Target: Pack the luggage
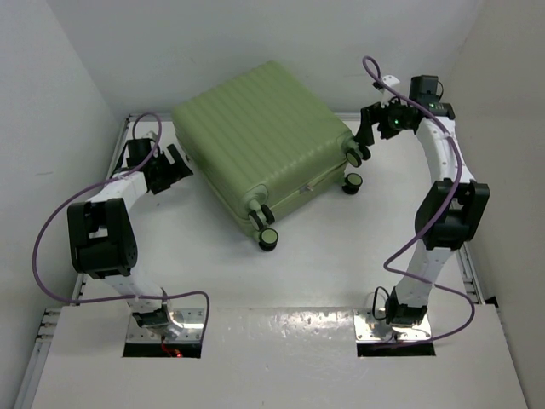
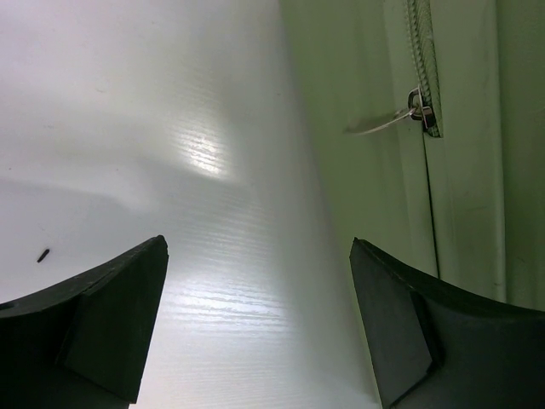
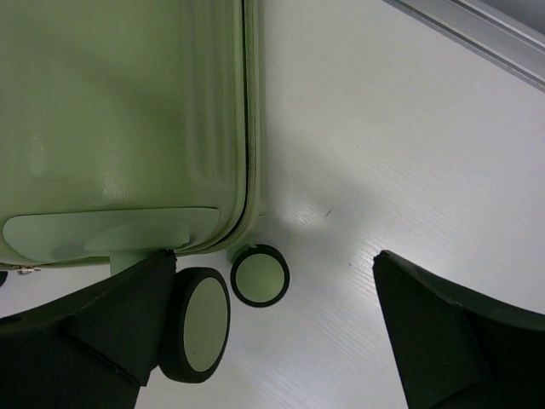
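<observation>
The luggage is a large light-green ribbed hard-shell suitcase. It lies closed and flat at the back of the table, its black wheels pointing to the near right. My left gripper is open and empty beside its left edge. In the left wrist view I see the suitcase side with a metal zipper pull. My right gripper is open and empty at the suitcase's right corner. In the right wrist view the shell and two wheels lie just ahead of the left finger.
White walls close in the table on the left, back and right. An aluminium rail runs along the table edge behind the right gripper. Purple cables loop from both arms.
</observation>
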You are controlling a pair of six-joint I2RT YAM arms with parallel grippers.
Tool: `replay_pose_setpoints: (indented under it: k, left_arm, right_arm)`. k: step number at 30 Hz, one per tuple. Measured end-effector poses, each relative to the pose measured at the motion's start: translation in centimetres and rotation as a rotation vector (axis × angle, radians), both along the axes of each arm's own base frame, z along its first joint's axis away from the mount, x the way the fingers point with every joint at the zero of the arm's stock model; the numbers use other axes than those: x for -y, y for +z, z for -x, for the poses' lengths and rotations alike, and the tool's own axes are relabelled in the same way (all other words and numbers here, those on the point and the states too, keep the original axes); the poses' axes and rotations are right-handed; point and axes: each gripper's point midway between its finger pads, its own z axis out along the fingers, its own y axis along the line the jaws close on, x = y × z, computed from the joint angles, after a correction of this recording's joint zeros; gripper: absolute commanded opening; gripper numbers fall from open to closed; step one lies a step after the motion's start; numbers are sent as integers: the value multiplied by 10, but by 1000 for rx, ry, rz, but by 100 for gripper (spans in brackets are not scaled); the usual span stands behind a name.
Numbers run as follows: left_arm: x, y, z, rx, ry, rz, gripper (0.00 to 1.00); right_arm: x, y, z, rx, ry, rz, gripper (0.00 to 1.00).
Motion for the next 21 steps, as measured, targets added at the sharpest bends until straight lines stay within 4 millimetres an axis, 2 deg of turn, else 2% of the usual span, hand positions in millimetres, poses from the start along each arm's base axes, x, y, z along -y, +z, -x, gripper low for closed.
replay_pose_setpoints:
  k: [12,21]
  left_arm:
    - [2,1,1,2,-12,20,90]
    - [3,-3,3,-7,-11,25,90]
  right_arm:
    - [2,1,3,2,-14,9,100]
    - [1,21,16,21,-23,20,100]
